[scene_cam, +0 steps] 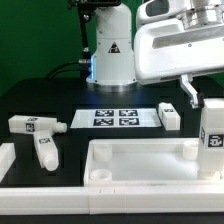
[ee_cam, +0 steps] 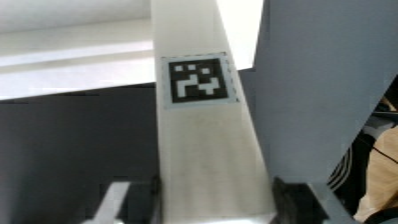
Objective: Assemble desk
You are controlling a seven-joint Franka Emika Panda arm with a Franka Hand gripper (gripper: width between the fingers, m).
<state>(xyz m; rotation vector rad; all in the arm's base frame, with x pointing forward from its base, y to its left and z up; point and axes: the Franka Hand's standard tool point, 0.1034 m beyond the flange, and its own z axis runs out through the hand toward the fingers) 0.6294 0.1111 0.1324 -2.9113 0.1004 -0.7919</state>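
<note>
One leg (scene_cam: 212, 128), clamped in the gripper (ee_cam: 201, 205) at the exterior view's right in the tabletop (scene_cam: 140, 160) corner, evidently needed holding plumb and seating squarely.

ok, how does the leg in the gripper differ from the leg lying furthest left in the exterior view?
The gripped leg stands upright; the far-left leg lies on its side. The gripped leg is clamped in the gripper, in the tabletop's corner; the far-left leg lies free, apart from it. Both are white and tagged.
</note>
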